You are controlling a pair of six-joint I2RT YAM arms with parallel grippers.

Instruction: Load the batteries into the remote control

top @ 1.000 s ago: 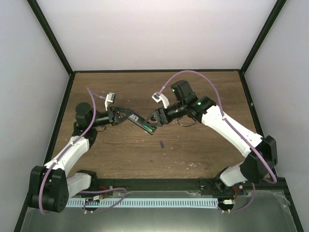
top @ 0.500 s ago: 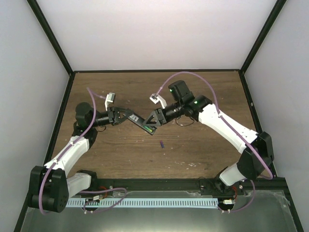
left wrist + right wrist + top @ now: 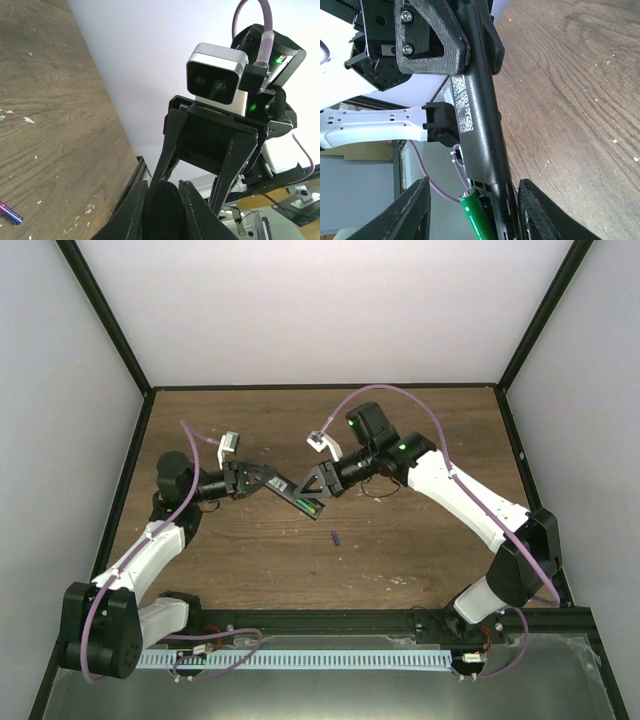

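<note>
The remote control [image 3: 303, 501], a slim black matt plastic bar, hangs slantwise over the middle of the worktop [image 3: 250, 560], caught between the two arms. Its far end is pinched in the left end effector [image 3: 281, 483], whose ribbed black fingers [image 3: 134, 212] are closed tight on it. Its near end points into the right end effector [image 3: 318, 490], whose fingers [image 3: 415, 215] stand wide apart on either side of the bar with a clear gap on one side only, gripping nothing. In the right wrist view the back of the remote carries white printed code labels, and at the open compartment by that end sits the green battery [image 3: 476, 218], a small glossy cylinder with a metal cap, lying lengthwise along the bar. The purple battery [image 3: 335, 538] lies alone on the worktop, just nearer the bases than the remote and apart from both end effectors. The worktop is dark brown wood with a marked grain, scattered with white specks.
</note>
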